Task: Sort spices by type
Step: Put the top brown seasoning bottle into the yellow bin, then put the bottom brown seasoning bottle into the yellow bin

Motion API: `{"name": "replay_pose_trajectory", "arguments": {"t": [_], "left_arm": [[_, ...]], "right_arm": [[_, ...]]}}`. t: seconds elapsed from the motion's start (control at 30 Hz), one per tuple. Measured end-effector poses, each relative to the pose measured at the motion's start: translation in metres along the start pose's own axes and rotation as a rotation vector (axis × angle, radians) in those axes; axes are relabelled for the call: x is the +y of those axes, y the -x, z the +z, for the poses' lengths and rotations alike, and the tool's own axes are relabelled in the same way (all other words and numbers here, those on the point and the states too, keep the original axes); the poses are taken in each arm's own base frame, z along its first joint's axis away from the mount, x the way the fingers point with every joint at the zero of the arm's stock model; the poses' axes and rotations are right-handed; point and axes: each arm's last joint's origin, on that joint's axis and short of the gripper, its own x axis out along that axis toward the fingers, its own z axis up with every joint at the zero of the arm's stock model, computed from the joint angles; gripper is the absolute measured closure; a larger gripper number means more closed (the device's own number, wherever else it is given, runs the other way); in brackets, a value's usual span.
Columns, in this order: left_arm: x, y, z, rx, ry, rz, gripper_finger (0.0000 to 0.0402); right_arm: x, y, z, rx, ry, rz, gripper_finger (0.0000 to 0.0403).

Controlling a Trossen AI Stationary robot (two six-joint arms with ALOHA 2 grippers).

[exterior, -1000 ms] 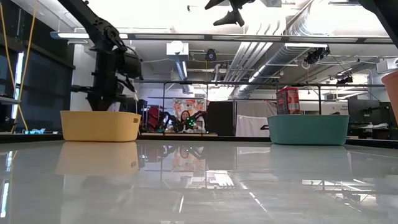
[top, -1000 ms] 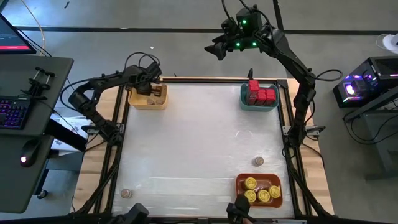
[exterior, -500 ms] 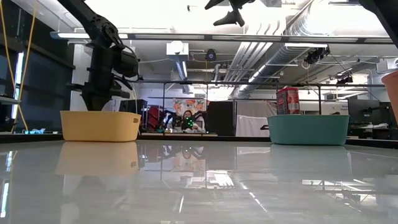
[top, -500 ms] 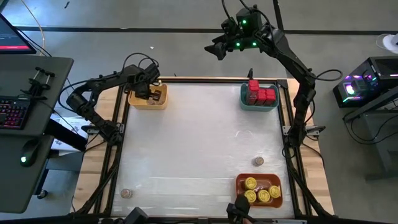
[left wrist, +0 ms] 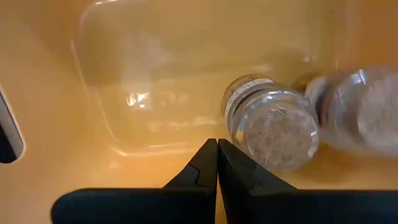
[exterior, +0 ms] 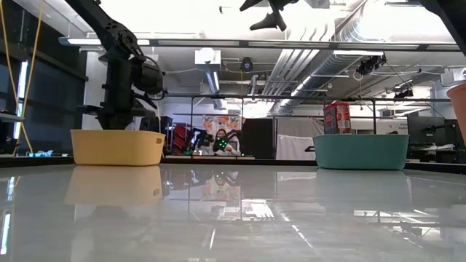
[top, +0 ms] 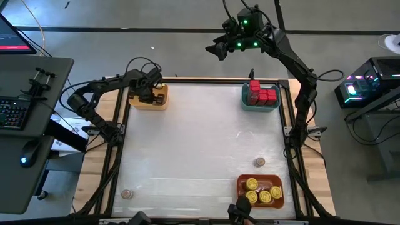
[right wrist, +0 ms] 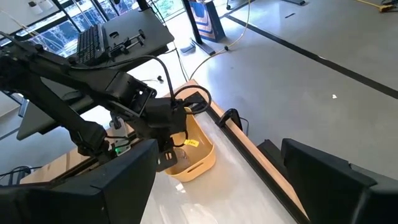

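At eleven o'clock on the desk (top: 200, 144), the yellow bin (top: 160, 102) held two tan-brown jars (left wrist: 273, 127) standing upright. Inside it the left hand (left wrist: 217, 163) sat with fingers pressed together, empty. High at one o'clock, the right hand (top: 219, 49) hung spread open, empty.
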Motion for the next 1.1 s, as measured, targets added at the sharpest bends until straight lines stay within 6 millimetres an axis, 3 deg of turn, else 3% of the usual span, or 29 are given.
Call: {"name": "replay_pose_trajectory", "arguments": {"t": [0.37,0.73,0.9,1.1], "left_arm": [[0.003,0.011,-0.006,-0.03,-0.004,0.011,0.0401],[0.019,0.046,-0.016,-0.138,0.028,-0.092,0.0401],[0.009,0.089,-0.053,-0.253,-0.227,-0.336,0.0401],[-0.013,0.131,-0.134,-0.353,-0.796,-0.6,0.0401]], "right_arm": [[0.0,0.0,0.0,0.0,-0.001,0.0,0.0066],[0.0,0.0,0.0,0.0,-0.006,0.0,0.0066],[0.0,0.0,0.0,-0.001,0.002,0.0,0.0066],[0.0,0.0,0.0,-0.002,0.025,0.0,0.0066]]}}
